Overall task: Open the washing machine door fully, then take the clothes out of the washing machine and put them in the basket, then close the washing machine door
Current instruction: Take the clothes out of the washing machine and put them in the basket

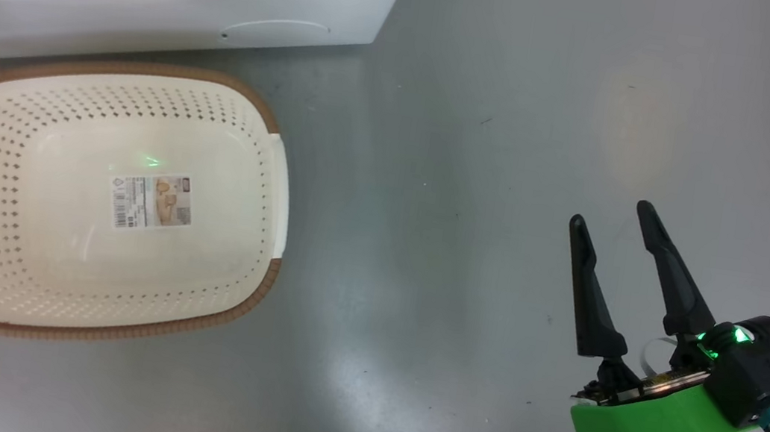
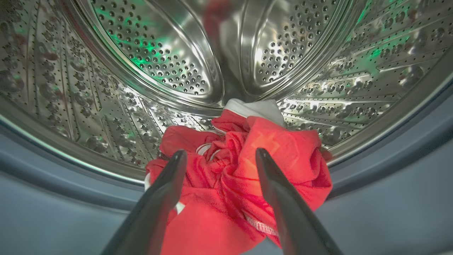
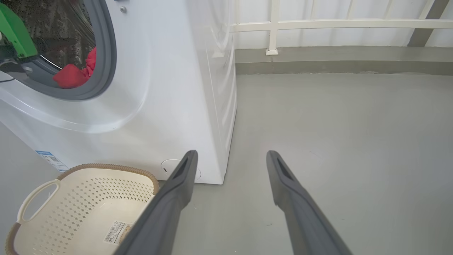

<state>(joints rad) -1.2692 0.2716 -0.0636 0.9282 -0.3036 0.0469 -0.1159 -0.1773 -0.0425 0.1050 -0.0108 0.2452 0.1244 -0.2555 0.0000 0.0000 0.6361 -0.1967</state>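
- The left gripper (image 2: 221,151) points into the big white boxy front-loading washing machine (image 3: 170,88), its two long dark fingers spread wide apart and clamped on nothing.
- The clothes, a crumpled bright red fabric garment with white trim (image 2: 290,148), lie at the front bottom of the perforated steel drum (image 2: 159,53), with a fold spilling onto the grey rubber seal (image 2: 389,198).
- The red fabric shows between and behind the left fingers; whether they touch it cannot be told.
- In the right wrist view the garment (image 3: 72,74) sits low in the round opening.
- The right gripper (image 1: 611,213) hangs over the bare grey floor (image 1: 462,257), well apart from the machine, with its fingers apart and holding nothing.
- The cream-white rectangular plastic basket with a brown woven-look rim (image 1: 112,65) stands on the floor just in front of the machine, with a small label (image 1: 151,202) on its bottom.
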